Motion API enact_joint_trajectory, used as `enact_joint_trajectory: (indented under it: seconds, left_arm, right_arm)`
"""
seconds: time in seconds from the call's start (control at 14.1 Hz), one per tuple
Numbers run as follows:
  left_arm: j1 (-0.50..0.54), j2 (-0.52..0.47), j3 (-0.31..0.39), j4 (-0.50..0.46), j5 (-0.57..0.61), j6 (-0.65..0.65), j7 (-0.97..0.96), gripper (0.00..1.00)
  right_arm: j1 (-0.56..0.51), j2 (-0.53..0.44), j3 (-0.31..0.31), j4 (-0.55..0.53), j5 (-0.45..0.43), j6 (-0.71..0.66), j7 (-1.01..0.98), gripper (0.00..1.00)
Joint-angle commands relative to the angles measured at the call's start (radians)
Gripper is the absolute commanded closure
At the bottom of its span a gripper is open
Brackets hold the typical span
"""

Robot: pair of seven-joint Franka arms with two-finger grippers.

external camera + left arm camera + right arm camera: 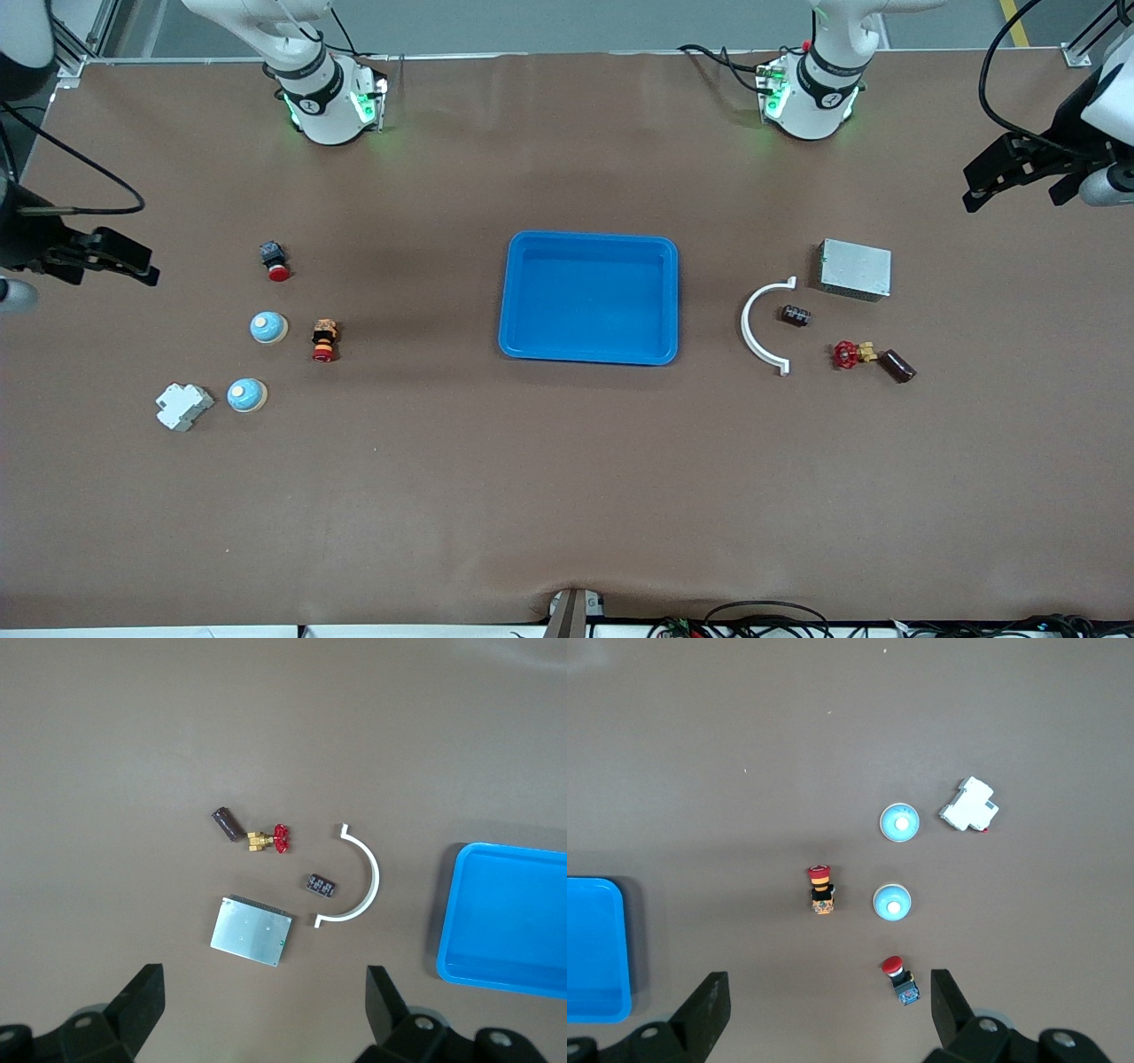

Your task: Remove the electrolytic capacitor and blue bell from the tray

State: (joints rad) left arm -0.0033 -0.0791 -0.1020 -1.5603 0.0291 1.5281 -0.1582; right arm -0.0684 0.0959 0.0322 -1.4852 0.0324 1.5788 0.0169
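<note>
Front view
- tray [589, 298]: bright blue, mid-bench, holding nothing; no capacitor and no bell inside it.
- blue bells: two, both out on the bench toward the right arm's end; one [267, 328] farther from the camera, the other [246, 394] nearer, just beside a white plastic block [183, 406].
- push buttons: red-capped one [275, 261] and red-and-yellow one [325, 340], near the bells.
- capacitors: two dark cylinders toward the left arm's end; short one [795, 315] inside the curve of a white arc clip [764, 326], longer one [897, 365] touching a red-handled valve [851, 354].
- grey metal box [855, 269]: beside the clip, farther from the camera.
- left tool [1019, 173]: raised over the bench edge at its own end, spread wide, holding nothing.
- right tool [102, 257]: raised over the bench edge at its own end, spread wide, holding nothing.

Left wrist view
- left tool [266, 1001]: fingers wide apart, nothing between them.
- bearing: the box [252, 930] is closest to the tool, then the short capacitor [321, 885]; the longer capacitor [226, 824] lies slantwise, end-on to the valve [268, 839].
- tray corner [505, 917]: bare, well apart from both capacitors.

Right wrist view
- right tool [830, 1001]: fingers wide apart, nothing between them.
- bearing: both bells [892, 903] [900, 822] lie ahead of this tool, well apart from the tray edge [598, 948].

Judgement
- status: both named parts appear already out of the tray; the left arm waits and the right arm is moving, each nearest its own group.
</note>
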Motion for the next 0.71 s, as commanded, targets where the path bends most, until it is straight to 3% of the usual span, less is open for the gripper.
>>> enact_joint_trajectory:
  seconds: [0.0, 0.64]
  left_arm:
    - [0.003, -0.005, -0.004, 0.005, -0.024, -0.013, -0.006, 0.0]
    - [0.009, -0.004, -0.002, 0.022, -0.018, -0.013, 0.006, 0.0]
  right_arm:
    - [-0.025, -0.028, 0.006, -0.004, 0.02, -0.01, -0.017, 0.0]
    - [-0.044, -0.041, 0.009, -0.004, 0.009, -0.006, -0.048, 0.0]
